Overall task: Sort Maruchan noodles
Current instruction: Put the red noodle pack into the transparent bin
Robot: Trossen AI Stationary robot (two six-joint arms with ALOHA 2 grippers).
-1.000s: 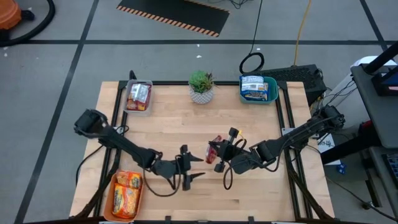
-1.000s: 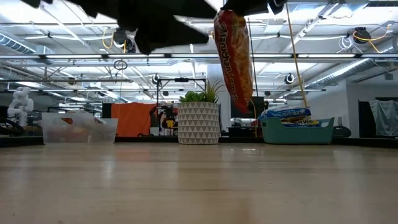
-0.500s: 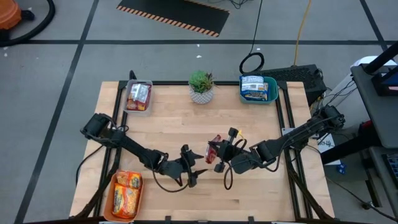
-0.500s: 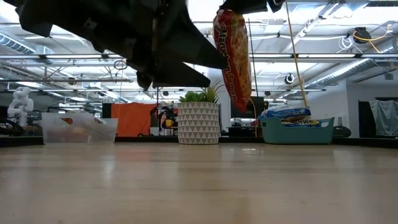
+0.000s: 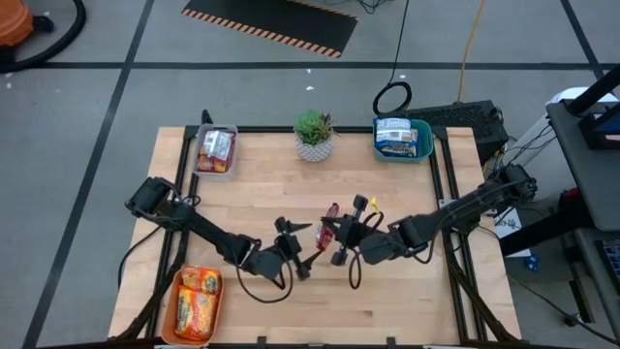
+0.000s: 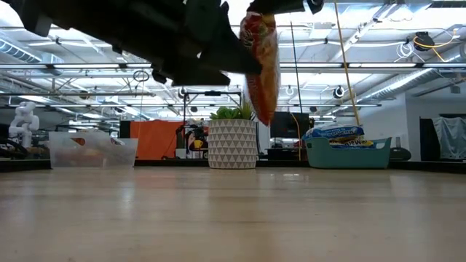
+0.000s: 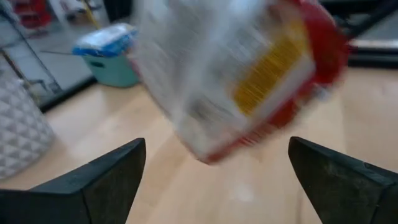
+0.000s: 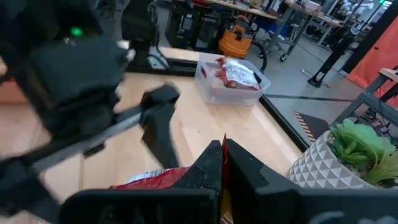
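A red-silver Maruchan noodle packet (image 5: 329, 231) hangs in the air above the middle of the bench (image 5: 387, 204), pinched at its top edge by the right gripper (image 5: 343, 235). The left gripper (image 5: 302, 246) sits just beside it, fingers spread wide on either side and not touching. Further out, other packets lie in a clear tray (image 5: 215, 149), a teal tray (image 5: 403, 139) and an orange tray (image 5: 197, 301), with a potted plant (image 5: 314, 134) at the far edge.
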